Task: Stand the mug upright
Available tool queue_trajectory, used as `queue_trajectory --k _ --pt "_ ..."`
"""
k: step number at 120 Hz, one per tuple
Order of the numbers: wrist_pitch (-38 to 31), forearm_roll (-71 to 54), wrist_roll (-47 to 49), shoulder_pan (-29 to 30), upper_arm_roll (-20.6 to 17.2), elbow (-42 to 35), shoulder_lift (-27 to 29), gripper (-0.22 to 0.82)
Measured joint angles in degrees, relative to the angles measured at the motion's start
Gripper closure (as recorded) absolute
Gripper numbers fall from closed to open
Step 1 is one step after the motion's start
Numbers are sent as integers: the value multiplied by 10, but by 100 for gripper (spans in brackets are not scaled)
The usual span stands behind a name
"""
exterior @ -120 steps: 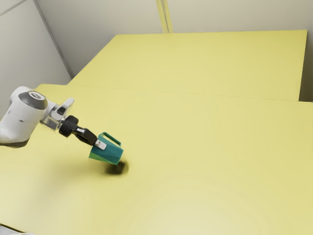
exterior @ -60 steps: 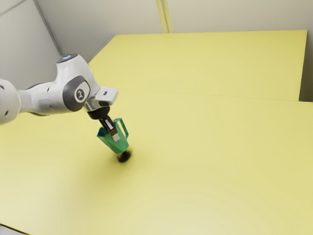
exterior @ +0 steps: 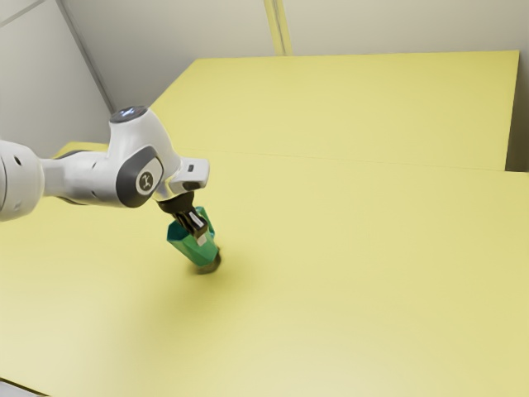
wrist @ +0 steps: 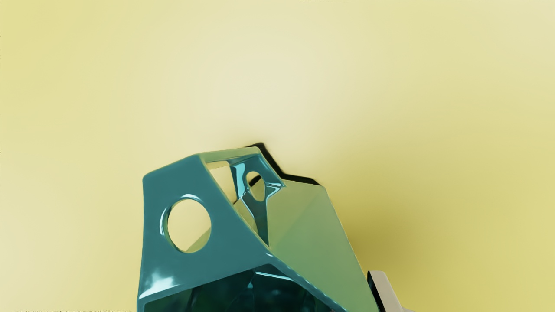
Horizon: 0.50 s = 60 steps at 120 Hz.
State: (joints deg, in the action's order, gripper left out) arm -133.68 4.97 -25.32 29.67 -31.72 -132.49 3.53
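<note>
- Your table (exterior: 355,273) is a broad, plain yellow surface, filling most of the exterior view. A thin seam crosses it, and past that line a narrower yellow section (exterior: 355,107) runs on toward the back wall.
- Behind it you have a pale gray back wall (exterior: 405,25) with an upright yellow strip (exterior: 279,26). A lighter side wall (exterior: 29,83) meets it at a dark corner line on the exterior view's left.
- At that view's lower left corner you can see the edge of a pale object (exterior: 15,390), too little of it to name.
- Your teal-green mug (exterior: 192,250) is over the nearer part of the table, tilted, its mouth up and toward the exterior view's left. A blurred dark shadow lies at its base; you can't tell from this whether the base touches.
- Your gripper (exterior: 201,237) reaches down to the mug and has it grasped by the wall.
- In the wrist view you see one fingertip (wrist: 384,290) against the mug's outer side, the handle with its round holes, and soft shading on the yellow beside it.
</note>
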Motion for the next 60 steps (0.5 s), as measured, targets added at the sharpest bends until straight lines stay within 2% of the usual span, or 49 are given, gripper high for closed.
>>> queue_trajectory --k 9,12,36,47,60 --pt "-5 -1 15 -1 0 -3 0 78" --pt "-7 0 20 -1 0 -4 0 75" --pt "-13 5 46 -2 -6 -10 1 34" --pt "-14 5 56 -2 -7 -12 5 22" --pt "-14 5 65 -1 -9 -12 11 13"
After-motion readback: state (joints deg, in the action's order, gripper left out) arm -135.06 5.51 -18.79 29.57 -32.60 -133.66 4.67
